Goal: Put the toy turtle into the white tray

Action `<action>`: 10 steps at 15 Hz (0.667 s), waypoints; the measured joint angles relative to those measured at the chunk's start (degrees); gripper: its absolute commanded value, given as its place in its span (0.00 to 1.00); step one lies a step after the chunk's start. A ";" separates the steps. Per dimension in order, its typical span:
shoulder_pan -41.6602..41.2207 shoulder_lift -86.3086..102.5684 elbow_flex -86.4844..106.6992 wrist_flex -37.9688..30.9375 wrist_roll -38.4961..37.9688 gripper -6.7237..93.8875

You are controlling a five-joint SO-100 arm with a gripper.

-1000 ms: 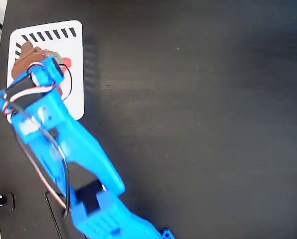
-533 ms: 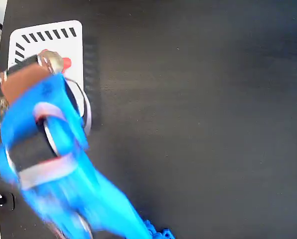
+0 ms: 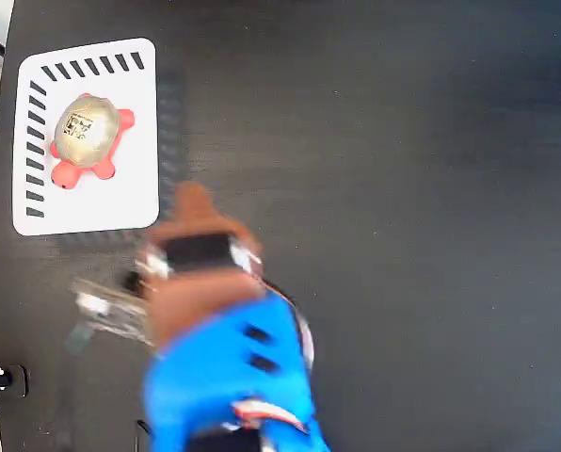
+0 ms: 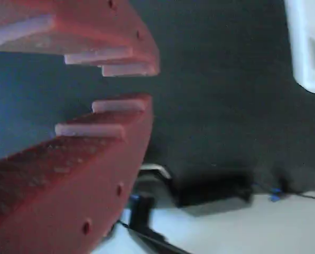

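The toy turtle (image 3: 87, 137), with red-orange legs and a tan-gold shell bearing a printed mark, lies inside the white tray (image 3: 130, 193) at the top left of the fixed view. My brown-and-blue gripper (image 3: 194, 202) is blurred with motion over the black table, below and right of the tray and apart from the turtle. In the wrist view the gripper (image 4: 149, 84) shows two reddish-brown fingers with a narrow gap and nothing between them. A corner of the white tray (image 4: 308, 47) shows at the top right there.
The black table (image 3: 403, 207) stretches wide to the right of the tray. Its left edge (image 3: 0, 282) runs close beside the tray. A black block (image 4: 210, 191) and cables lie at the table's edge in the wrist view.
The gripper let go of the turtle on the tray and pulled back down and right, away from the tray. The turtle now lies uncovered.
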 measured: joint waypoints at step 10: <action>4.13 37.71 56.95 -12.48 -1.41 0.07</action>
